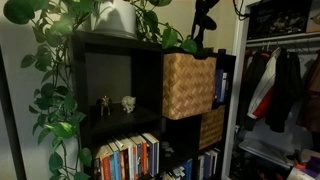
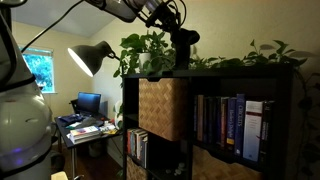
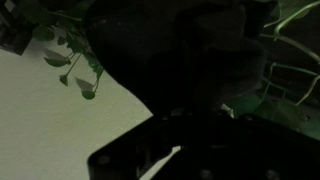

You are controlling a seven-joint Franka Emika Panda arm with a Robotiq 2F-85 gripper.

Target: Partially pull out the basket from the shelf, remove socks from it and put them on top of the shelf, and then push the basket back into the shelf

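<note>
Glossy white rounded plastic arm shell (image 2: 20,110), smooth and bulbous; slimmer grey-white upper link (image 2: 118,7) with dark joint bands; matte black blocky claw (image 2: 183,48), mere dark silhouette in wrist view.

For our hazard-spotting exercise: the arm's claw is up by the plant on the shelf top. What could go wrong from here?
1. The claw is beside the plant; it could snag vines or tip the white pot.
2. The basket seems to jut from the shelf; a careless descent might bump it.
</note>
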